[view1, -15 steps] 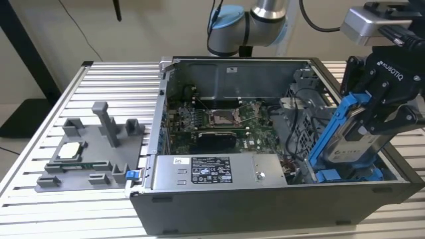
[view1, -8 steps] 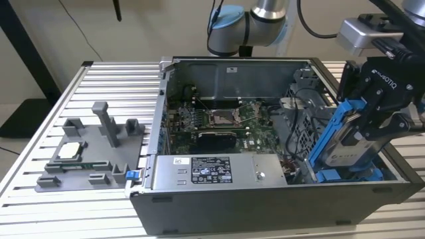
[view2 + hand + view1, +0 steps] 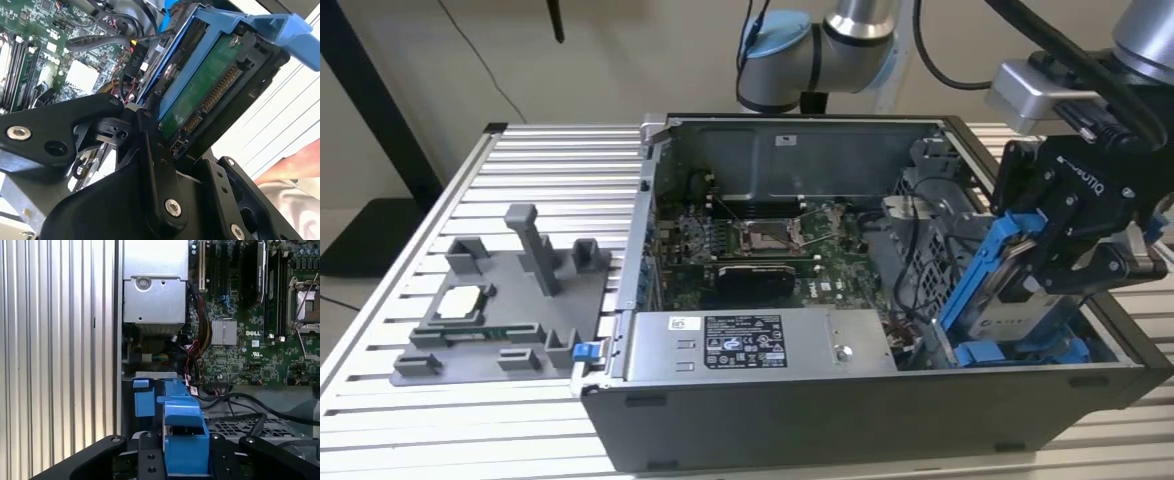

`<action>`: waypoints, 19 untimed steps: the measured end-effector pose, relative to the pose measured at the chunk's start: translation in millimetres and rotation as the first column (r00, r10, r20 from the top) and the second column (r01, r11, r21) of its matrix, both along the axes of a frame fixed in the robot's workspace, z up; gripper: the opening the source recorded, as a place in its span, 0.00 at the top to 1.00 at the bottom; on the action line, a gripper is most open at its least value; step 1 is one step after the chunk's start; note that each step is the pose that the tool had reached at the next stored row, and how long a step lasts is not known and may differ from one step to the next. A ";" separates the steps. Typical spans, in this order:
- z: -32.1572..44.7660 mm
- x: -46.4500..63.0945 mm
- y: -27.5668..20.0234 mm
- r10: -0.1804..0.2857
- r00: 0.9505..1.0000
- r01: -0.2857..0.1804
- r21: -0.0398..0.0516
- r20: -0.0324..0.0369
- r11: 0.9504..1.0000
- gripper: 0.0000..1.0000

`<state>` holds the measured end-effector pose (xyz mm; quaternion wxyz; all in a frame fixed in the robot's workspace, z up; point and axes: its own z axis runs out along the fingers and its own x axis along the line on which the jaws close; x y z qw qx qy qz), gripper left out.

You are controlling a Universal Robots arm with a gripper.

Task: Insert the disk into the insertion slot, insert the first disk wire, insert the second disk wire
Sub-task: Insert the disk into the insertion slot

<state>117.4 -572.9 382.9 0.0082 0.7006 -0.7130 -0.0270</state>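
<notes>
The disk (image 3: 1003, 300), silver-grey in a bright blue carrier, hangs steeply tilted over the open case's corner at the exterior view's right. My black gripper (image 3: 1051, 282) is shut on it from above. Its lower end is down among the blue parts of the insertion slot (image 3: 923, 262); I cannot tell whether it touches them. The second wrist view shows the disk's green circuit board (image 3: 202, 92) and connector pins between the fingers (image 3: 150, 145). In the first wrist view the blue carrier (image 3: 184, 427) sits between the jaws above the slot.
The grey power-supply box (image 3: 761, 342) lies beside the slot. Black cables (image 3: 250, 407) run across the bay, and red and yellow wires (image 3: 192, 352) hang beside the motherboard (image 3: 761, 240). A grey fixture tray (image 3: 494, 310) rests on the slatted table. A person's hand (image 3: 295, 167) is nearby.
</notes>
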 end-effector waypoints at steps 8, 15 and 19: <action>0.6 0.0 0.0 0.000 1.000 0.000 0.005 0.000 1.000 0.00; 2.1 0.1 0.6 0.001 1.000 -0.002 0.046 0.014 0.999 0.00; 2.1 0.0 1.9 0.005 0.998 -0.010 0.073 0.061 0.997 0.00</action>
